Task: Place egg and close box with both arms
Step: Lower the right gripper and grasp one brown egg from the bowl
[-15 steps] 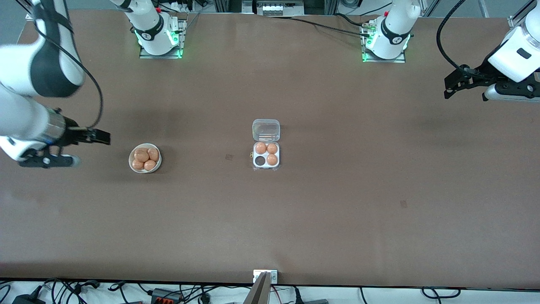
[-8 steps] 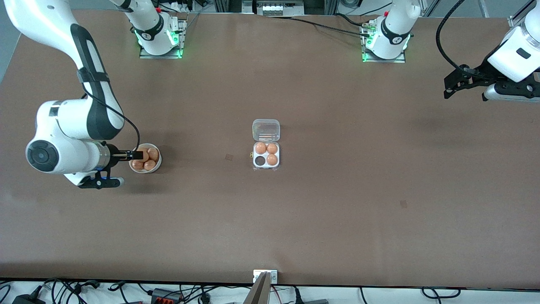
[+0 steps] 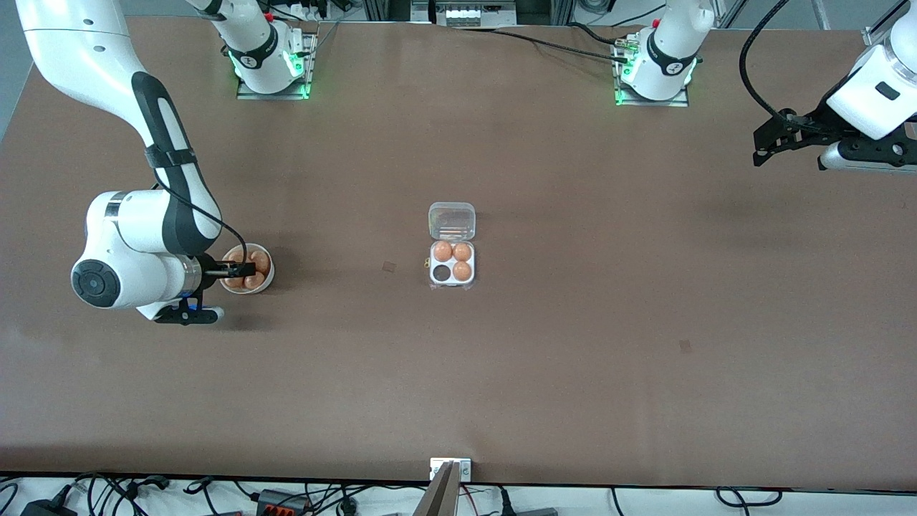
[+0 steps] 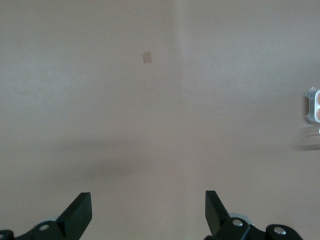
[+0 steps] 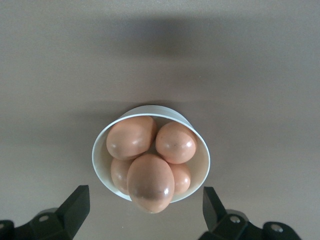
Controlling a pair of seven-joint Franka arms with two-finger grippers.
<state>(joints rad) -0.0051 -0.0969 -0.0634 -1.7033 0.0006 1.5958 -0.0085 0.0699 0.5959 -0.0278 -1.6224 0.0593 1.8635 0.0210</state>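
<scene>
A round white bowl (image 3: 265, 281) holds several orange-brown eggs (image 5: 150, 182) toward the right arm's end of the table. My right gripper (image 3: 242, 270) is open and empty just over the bowl, its fingers (image 5: 75, 206) on either side of the topmost egg without touching it. The box (image 3: 452, 264) stands mid-table with its clear lid (image 3: 452, 221) open and lying flat. Its white tray holds three eggs, and one cell (image 3: 442, 273) is empty. My left gripper (image 3: 759, 147) is open and empty, and waits high over the left arm's end of the table.
Bare brown table surrounds the bowl and the box. The box's edge shows in the left wrist view (image 4: 314, 105). Small tape marks lie on the table (image 3: 389, 266) (image 3: 685, 347). Cables and a bracket (image 3: 450, 469) line the front edge.
My right arm has swung in from the table's end and come down over the bowl of eggs. The left arm, the bowl and the box have not moved.
</scene>
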